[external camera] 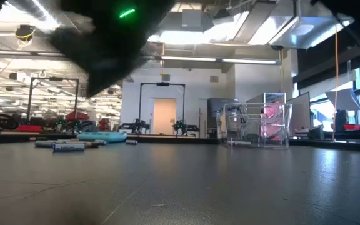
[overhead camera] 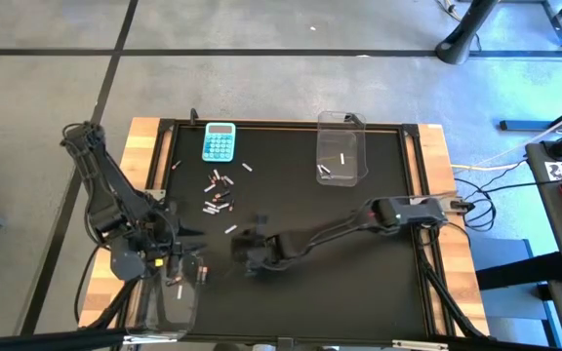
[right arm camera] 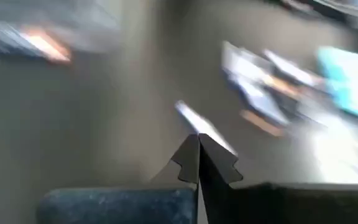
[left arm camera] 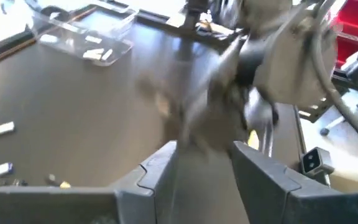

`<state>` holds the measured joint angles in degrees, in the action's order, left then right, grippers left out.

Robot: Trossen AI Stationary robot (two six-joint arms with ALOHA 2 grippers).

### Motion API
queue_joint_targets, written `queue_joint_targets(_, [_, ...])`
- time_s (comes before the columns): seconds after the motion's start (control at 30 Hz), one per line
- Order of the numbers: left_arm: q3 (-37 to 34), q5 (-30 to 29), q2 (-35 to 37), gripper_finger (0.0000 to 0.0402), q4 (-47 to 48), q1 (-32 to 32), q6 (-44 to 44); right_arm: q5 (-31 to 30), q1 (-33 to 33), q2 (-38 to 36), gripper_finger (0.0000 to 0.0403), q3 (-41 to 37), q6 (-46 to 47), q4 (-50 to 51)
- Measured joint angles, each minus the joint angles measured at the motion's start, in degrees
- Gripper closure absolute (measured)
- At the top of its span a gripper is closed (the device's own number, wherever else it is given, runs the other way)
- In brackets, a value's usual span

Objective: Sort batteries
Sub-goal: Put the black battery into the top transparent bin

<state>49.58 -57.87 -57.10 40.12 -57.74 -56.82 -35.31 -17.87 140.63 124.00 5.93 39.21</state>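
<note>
**Right claw pressed shut near a lone battery**

Right gripper [overhead camera: 245,255], its two fingers pressed together tip to tip, reaches low over the black table [overhead camera: 379,283] toward the middle of the near side. A single white battery [overhead camera: 230,230] lies just beyond its tip, close to it; the blurred wrist view does not show whether the fingertips touch it. The main scatter of batteries [overhead camera: 219,192], some white and some dark with red, lies farther off, between the claw and the light-blue calculator [overhead camera: 219,142] at the far edge. Several more white batteries [overhead camera: 335,168] rest inside the clear bin [overhead camera: 342,147] on the far side, well apart from the claw. Left gripper [left arm camera: 205,163] hangs over a second clear bin [overhead camera: 169,297] at the near left corner, fingers spread with a gap between them. One pale battery [overhead camera: 178,266] shows at that bin, though whether it sits inside cannot be told.
</note>
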Motion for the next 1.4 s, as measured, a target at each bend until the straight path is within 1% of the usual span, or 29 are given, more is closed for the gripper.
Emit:
queue_joint_targets(0.03, [0.1, 0.8, 0.0, 0.0271, -2.1, 1.1, 3.1, -4.3, -0.4, -1.5, 0.0400, 0.0, 2.2, 8.4])
queue_joint_targets(0.1, [1.0, 4.2, -0.3, 0.0289, -5.6, 3.7, 9.9, -10.0, -1.5, -3.3, 0.0399, -0.3, 9.2, 25.1])
queue_joint_targets(0.17, [2.6, 8.5, -1.3, 0.0311, -9.1, 7.1, 16.2, -13.2, -2.9, -5.4, 0.0398, -0.8, 18.2, 40.1])
queue_joint_targets(0.23, [4.1, 13.8, -3.0, 0.0336, -10.4, 10.4, 21.7, -16.1, -5.1, -8.5, 0.0400, -3.2, 28.0, 51.2])
queue_joint_targets(0.27, [5.1, 17.0, -4.1, 0.0350, -10.4, 12.0, 23.6, -16.7, -6.6, -10.4, 0.0401, -6.1, 30.5, 50.8])
queue_joint_targets(0.3, [6.3, 20.6, -5.3, 0.0365, -10.4, 13.7, 25.9, -16.0, -8.3, -13.3, 0.0401, -10.6, 30.2, 48.3])
queue_joint_targets(0.37, [8.7, 30.3, -8.9, 0.0390, -9.8, 17.4, 29.5, -13.2, -11.8, -17.5, 0.0401, -18.6, 31.1, 42.8])
queue_joint_targets(0.4, [10.0, 35.0, -11.0, 0.0395, -8.9, 19.1, 30.7, -12.6, -13.4, -19.5, 0.0401, -22.1, 34.0, 40.1])
queue_joint_targets(0.47, [12.7, 43.0, -16.4, 0.0396, -5.1, 22.5, 32.8, -12.3, -16.5, -23.4, 0.0400, -28.3, 42.7, 40.4])
queue_joint_targets(0.53, [16.2, 51.1, -22.3, 0.0398, -0.2, 25.4, 36.1, -13.6, -19.1, -25.2, 0.0400, -32.6, 51.7, 39.6])
queue_joint_targets(0.6, [19.6, 57.9, -28.6, 0.0400, 6.9, 28.2, 39.3, -14.2, -21.6, -25.8, 0.0400, -35.8, 59.0, 39.4])
queue_joint_targets(0.7, [24.5, 64.0, -37.7, 0.0400, 15.1, 30.8, 42.8, -16.5, -24.5, -26.1, 0.0400, -37.9, 65.7, 37.3])
queue_joint_targets(0.8, [29.0, 67.7, -45.4, 0.0401, 21.8, 31.6, 46.7, -19.2, -26.2, -26.1, 0.0400, -39.0, 68.6, 34.7])
queue_joint_targets(0.93, [33.7, 69.0, -53.5, 0.0401, 28.5, 30.6, 49.0, -23.5, -27.0, -26.1, 0.0400, -39.4, 68.7, 31.9])
queue_joint_targets(1.03, [35.7, 69.3, -58.0, 0.0401, 31.1, 28.9, 50.8, -23.9, -27.2, -26.0, 0.0400, -39.4, 68.7, 30.7])
queue_joint_targets(1.17, [36.1, 69.5, -62.6, 0.0401, 31.4, 26.4, 51.3, -23.9, -27.2, -26.0, 0.0400, -39.4, 68.7, 30.6])
queue_joint_targets(1.23, [36.1, 69.5, -64.3, 0.0401, 33.1, 25.3, 51.3, -23.9, -27.2, -26.0, 0.0400, -39.4, 68.7, 30.1])
queue_joint_targets(1.4, [36.1, 68.8, -66.3, 0.0401, 36.7, 23.8, 51.3, -24.7, -27.2, -26.0, 0.0400, -39.4, 68.7, 29.3])
